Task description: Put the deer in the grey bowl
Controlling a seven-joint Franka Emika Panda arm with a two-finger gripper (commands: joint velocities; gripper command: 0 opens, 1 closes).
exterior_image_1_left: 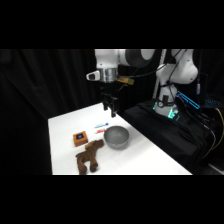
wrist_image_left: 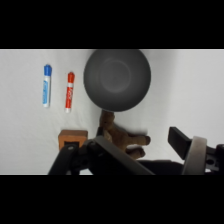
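Brown plush, the deer point(exterior_image_1_left: 89, 156) lies on the white table point(exterior_image_1_left: 145, 155) just beside the grey bowl point(exterior_image_1_left: 116, 137), with an orange-brown cube point(exterior_image_1_left: 79, 138) near its other side. My gripper point(exterior_image_1_left: 110, 111) hangs above the table behind the bowl, holding nothing; it stands wide open. My worry: coming down on the deer, I could clip the bowl's rim or nudge the cube, since all three sit close.
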